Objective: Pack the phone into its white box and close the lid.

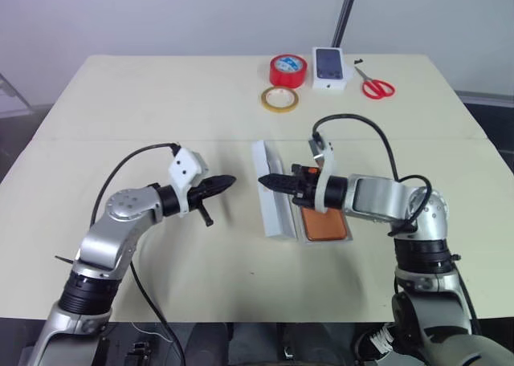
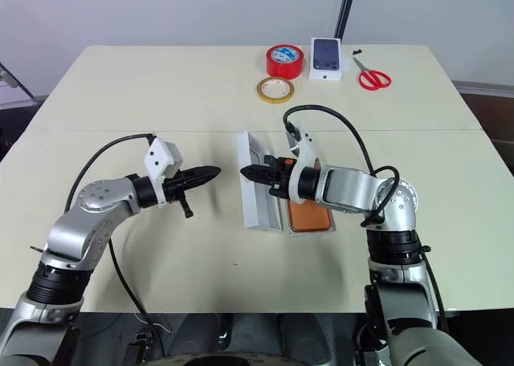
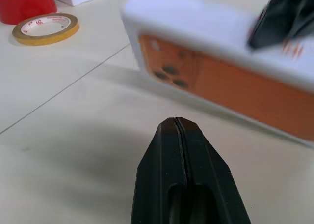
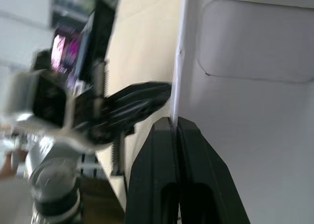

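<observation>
Your cream bench (image 1: 161,93) carries everything here. Near its middle the lid (image 1: 271,191) stands tilted up on its long edge, just beside the white box (image 1: 347,236), and the copper-orange phone (image 1: 325,225) lies back-up inside that box; the left wrist view shows you the phone picture printed on the lid's outer face, with dark camera lenses at one corner. In the right wrist view the inside of the lid has a rounded recess.

Your right claw (image 1: 265,180) is pinched shut on the thin upper edge of the lid; the right wrist view shows the white wall caught between its two black fingers (image 4: 157,155). Your left claw (image 1: 227,180) hangs above the bench just to the left of the lid, tip pointing toward it, fingers pressed together on nothing, not touching it.

At the far edge you have a small white carton (image 1: 332,67) printed with a dark phone; an apple logo shows on its side in the left wrist view. Beside it sits a red tape roll (image 1: 288,70) with a blue-and-white label too small to read. A yellow tape roll (image 1: 279,99) lies nearer, its inner core printed in red characters you cannot make out. Red-handled scissors (image 1: 376,85) lie right of the carton.
</observation>
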You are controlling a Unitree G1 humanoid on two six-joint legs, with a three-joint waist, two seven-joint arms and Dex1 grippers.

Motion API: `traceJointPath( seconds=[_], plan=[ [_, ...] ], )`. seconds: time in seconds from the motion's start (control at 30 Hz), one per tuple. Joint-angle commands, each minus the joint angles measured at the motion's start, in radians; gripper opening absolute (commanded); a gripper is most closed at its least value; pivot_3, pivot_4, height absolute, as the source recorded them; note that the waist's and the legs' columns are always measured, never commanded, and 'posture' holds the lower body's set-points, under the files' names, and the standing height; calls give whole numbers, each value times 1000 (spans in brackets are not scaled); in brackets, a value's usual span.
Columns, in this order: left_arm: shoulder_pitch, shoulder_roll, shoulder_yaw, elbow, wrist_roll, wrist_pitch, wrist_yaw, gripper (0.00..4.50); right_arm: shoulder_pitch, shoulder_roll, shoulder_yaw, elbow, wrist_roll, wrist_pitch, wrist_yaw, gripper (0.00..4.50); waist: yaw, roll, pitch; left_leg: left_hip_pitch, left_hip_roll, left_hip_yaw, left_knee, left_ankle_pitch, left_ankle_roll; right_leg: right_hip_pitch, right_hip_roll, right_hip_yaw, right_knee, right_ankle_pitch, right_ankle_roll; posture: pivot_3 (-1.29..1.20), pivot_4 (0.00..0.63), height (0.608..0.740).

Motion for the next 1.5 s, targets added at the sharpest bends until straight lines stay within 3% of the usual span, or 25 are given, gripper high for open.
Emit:
traceJointPath(
  seconds=[0.03,0.17,0.23,0.3,0.43,0.53,0.7,0.73,0.9,1.07,1.2,1.5],
  plan=[
    [-32,-36,-82,-23,34,19,9,0,5,-42,-59,-14,23,-2,-45,843,3,0,0,0,0,0,0,0,0,0,0,0,0,0,0,0,150,740],
    [-107,-93,-174,59,110,3,19,0,-40,-124,-67,-29,23,22,-8,2909,4,0,0,0,-1,0,0,0,0,0,1,0,0,0,0,0,150,740],
    [-162,-141,-188,123,125,17,39,0,-65,-227,-39,-54,23,53,36,3909,2,1,0,0,0,1,0,0,0,0,1,0,0,0,0,0,150,740],
    [-208,-187,-202,170,129,21,41,0,-88,-364,3,-83,23,84,52,3909,3,1,0,-1,0,1,0,0,0,-1,1,0,0,0,0,0,150,740],
    [-259,-261,-246,209,143,15,19,0,-75,-530,5,-101,-159,107,178,3909,4,1,0,-6,0,0,0,0,0,-5,1,0,-1,0,0,0,150,740],
    [-278,-313,-287,226,152,17,8,0,-46,-645,24,-157,-408,97,341,3021,7,1,0,-11,0,1,2,0,0,-9,1,0,-1,0,0,0,150,740],
    [-275,-350,-290,228,151,29,14,0,-29,-705,58,-212,-652,56,543,323,2,1,-1,-11,0,1,3,1,1,-11,1,1,2,0,0,0,150,740],
    [-274,-356,-278,223,141,39,20,0,-25,-712,69,-228,-696,48,577,48,3,1,-1,-11,0,1,3,1,2,-11,1,0,2,0,0,0,150,740],
    [-266,-321,-191,176,117,90,51,0,6,-785,209,-349,-988,-51,766,48,6,1,-1,-11,0,0,3,2,3,-11,1,0,3,0,0,0,150,740],
    [-259,-225,-143,160,150,139,87,0,35,-759,279,-383,-1169,-120,873,48,6,1,-1,-11,0,0,3,2,2,-11,1,0,3,0,0,0,150,740],
    [-249,-169,-187,183,185,156,73,0,31,-719,323,-373,-1280,-139,925,48,7,1,-1,-11,-1,0,3,2,2,-11,0,0,3,0,0,0,150,740],
    [-280,-237,-289,245,203,152,20,0,11,-633,329,-368,-1416,-128,1019,48,8,1,-1,-12,-2,-1,4,2,2,-11,0,-1,3,0,0,0,150,740]
  ],
)
